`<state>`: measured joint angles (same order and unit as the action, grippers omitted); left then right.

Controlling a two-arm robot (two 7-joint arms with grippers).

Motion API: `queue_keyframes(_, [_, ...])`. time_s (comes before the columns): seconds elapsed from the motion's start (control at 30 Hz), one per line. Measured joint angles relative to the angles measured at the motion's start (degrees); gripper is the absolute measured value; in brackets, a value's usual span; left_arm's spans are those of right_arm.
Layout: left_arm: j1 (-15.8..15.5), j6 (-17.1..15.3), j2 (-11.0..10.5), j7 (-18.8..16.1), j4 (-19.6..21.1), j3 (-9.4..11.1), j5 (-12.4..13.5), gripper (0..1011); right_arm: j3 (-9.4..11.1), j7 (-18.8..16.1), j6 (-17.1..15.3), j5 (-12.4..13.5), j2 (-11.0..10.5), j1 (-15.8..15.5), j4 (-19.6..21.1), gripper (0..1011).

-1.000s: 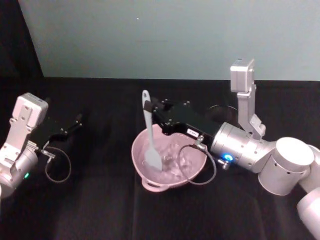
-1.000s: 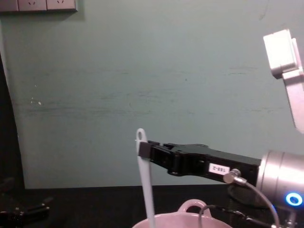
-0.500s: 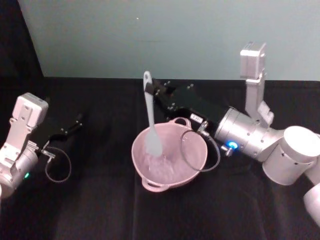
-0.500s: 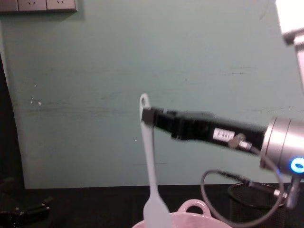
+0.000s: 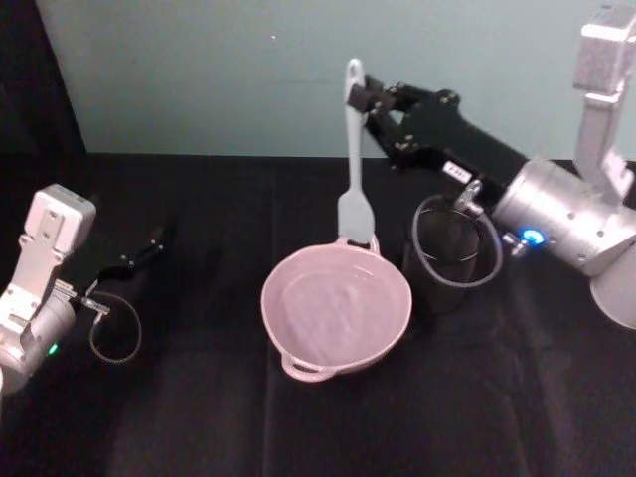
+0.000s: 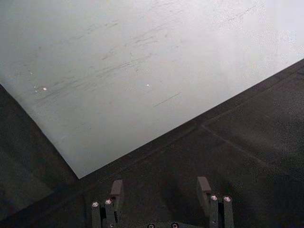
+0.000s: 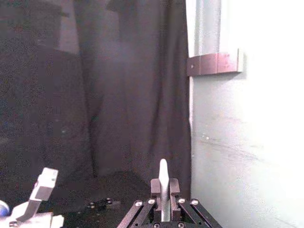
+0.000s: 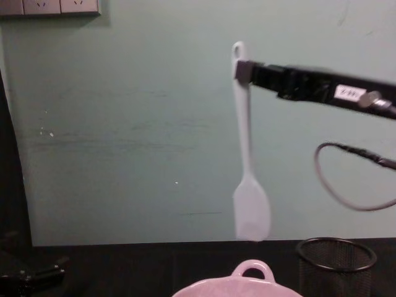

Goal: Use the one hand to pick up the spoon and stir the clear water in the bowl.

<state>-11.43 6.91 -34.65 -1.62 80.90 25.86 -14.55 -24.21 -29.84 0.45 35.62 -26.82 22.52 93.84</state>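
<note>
Right gripper (image 5: 370, 99): raised high over the table behind the bowl, fingers clamped on the top of the spoon handle just under its hole; the right wrist view shows the handle pinched between the two fingers (image 7: 156, 187).
Spoon (image 8: 245, 145): hangs upright from that grip, paddle head lowest, clear of the water and above the far rim of the bowl (in the chest view the head sits in open air above the loop handle).
Bowl (image 5: 298, 348): pale pink, centre of the black table (image 5: 199, 417), clear water inside, nothing in it at this moment.
Mesh cup (image 8: 336, 263): black wire, standing just to the robot's right of the bowl, close under the right arm's cable loop.
Left gripper (image 6: 159, 190): parked low at the left side of the table, fingers apart, holding nothing.
Step in hand: judged to be the spoon carried out of the bowl, either between stirring passes or on the way to the mesh cup; which of the two cannot be told.
Method advised: keep the pinch firm and the handle vertical, since a grip so near the end lets the head swing. If stirring resumes, lower straight over the bowl's middle before circling. If stowing, centre the head over the cup mouth first.
Risk: the paddle catching the bowl's rim or the cup's wire edge.
</note>
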Motion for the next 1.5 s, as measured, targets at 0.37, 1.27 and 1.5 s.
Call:
queue_keyframes(0.37, [0.0, 0.0, 0.0, 0.0, 0.0, 0.0, 0.0, 1011, 3.32, 1.86, -0.95, 0.08, -3.59, -1.35, 2.02, 113])
queue_keyframes(1.27, [0.0, 0.0, 0.0, 0.0, 0.0, 0.0, 0.0, 1011, 6.48, 4.59, 0.62, -4.21, -1.88, -3.98, -5.99, 113])
queue_keyframes(1.5, [0.0, 0.0, 0.0, 0.0, 0.0, 0.0, 0.0, 1011, 6.56, 4.08, 1.08, -4.01, -0.15, -4.27, -8.53, 113])
